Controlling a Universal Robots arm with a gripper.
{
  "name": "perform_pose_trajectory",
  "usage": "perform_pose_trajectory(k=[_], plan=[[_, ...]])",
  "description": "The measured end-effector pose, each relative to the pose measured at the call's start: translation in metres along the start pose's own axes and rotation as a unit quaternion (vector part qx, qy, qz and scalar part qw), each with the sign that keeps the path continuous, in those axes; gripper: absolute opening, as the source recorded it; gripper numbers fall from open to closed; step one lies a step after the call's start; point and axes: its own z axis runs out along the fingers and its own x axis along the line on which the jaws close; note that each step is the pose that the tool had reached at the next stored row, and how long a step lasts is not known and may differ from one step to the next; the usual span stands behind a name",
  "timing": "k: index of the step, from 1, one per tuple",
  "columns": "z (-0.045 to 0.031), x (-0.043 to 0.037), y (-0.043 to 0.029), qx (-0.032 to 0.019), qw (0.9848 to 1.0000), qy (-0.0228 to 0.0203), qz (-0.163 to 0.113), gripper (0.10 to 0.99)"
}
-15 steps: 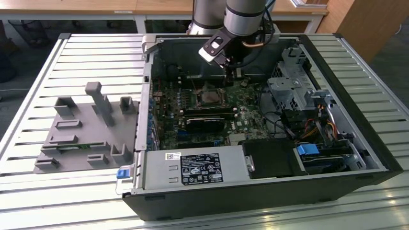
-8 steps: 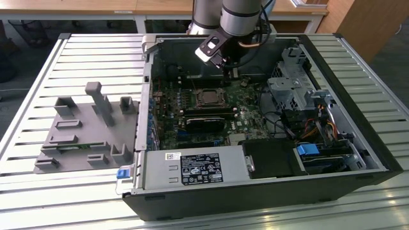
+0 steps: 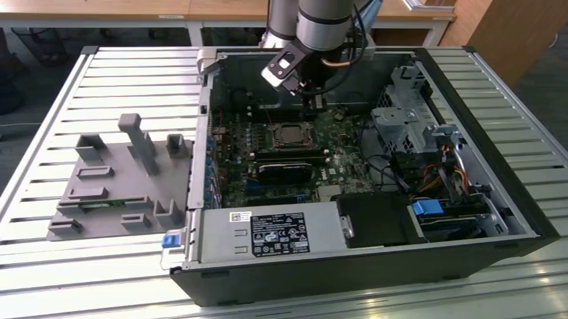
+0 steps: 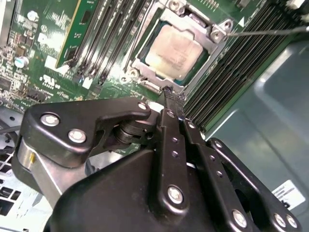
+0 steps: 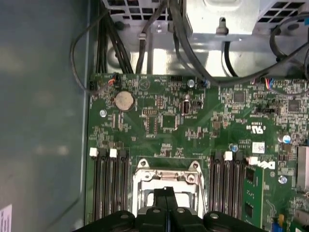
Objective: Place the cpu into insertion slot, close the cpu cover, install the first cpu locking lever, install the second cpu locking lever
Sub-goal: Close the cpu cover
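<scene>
An open computer case (image 3: 461, 219) lies on a slatted table, and a robot arm reaches down into it. The gripper (image 4: 168, 91) has its two black fingers pressed together, holding nothing, with the tips just beside one edge of the insertion slot (image 3: 291, 135).

In the second wrist view the cpu (image 4: 174, 50) lies flat in that slot, and the cpu cover (image 4: 193, 20) appears to be lowered around it. A thin locking lever (image 4: 270, 32) juts out sideways from one corner and looks unlatched.

The risks look like these. The narrow fingertips could slip off the thin lever and scrape the motherboard (image 5: 193, 121) or the memory slots (image 4: 116, 34) beside the socket. If the cover is not fully flat, forcing a lever could strain the chip.

The exterior view gives the whole case and a grey fixture (image 3: 116, 179) beside it. The first wrist view adds a coin battery (image 5: 124, 100) and cables beyond the socket.
</scene>
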Motion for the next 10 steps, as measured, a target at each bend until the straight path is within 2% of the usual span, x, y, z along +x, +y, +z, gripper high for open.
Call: perform_pose_trajectory(k=[10], plan=[[0.0002,0.0002,-0.013,0.0,1.0,0.0,0.0,0.118]])
